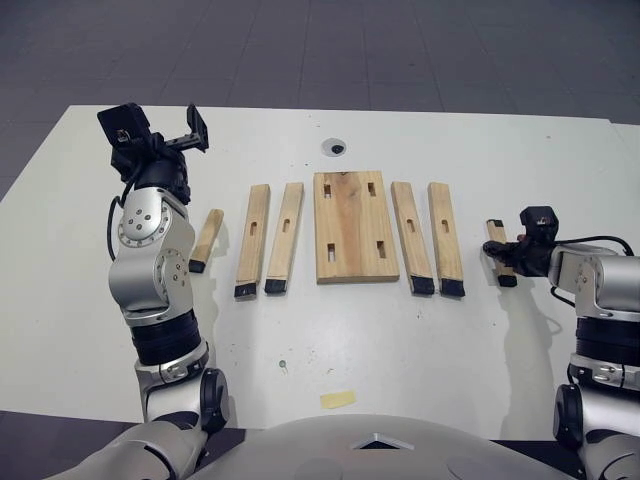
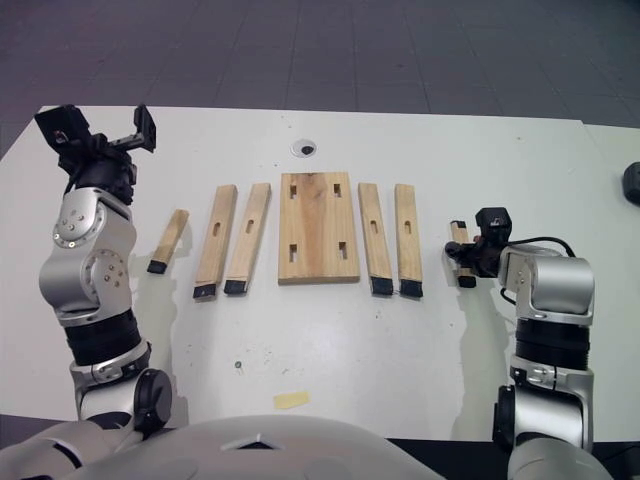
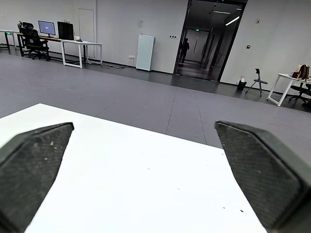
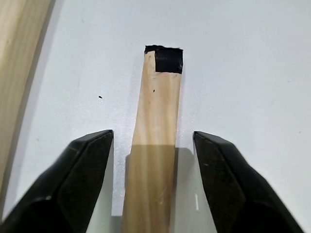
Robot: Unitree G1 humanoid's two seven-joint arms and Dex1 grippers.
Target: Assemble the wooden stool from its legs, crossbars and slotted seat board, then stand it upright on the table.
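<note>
Over the table's (image 1: 400, 350) left, left claw (image 1: 160, 130) raised, released, right claw (image 4: 151, 133) low, spread astride crossbar (image 4: 158, 97).

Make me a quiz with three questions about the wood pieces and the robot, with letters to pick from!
1. Where does the seat board lie?
A) between two pairs of legs
B) on top of the legs
C) standing on its edge

2. How many slots does it have?
A) two
B) four
C) six

3. How is the right tool?
A) shut on a leg
B) shut, holding nothing
C) open, astride the short crossbar

Answers:
1 A: two legs lie on each side of it.
2 B: two slots sit near each end.
3 C: its fingers stand apart, one either side of the crossbar.
</note>
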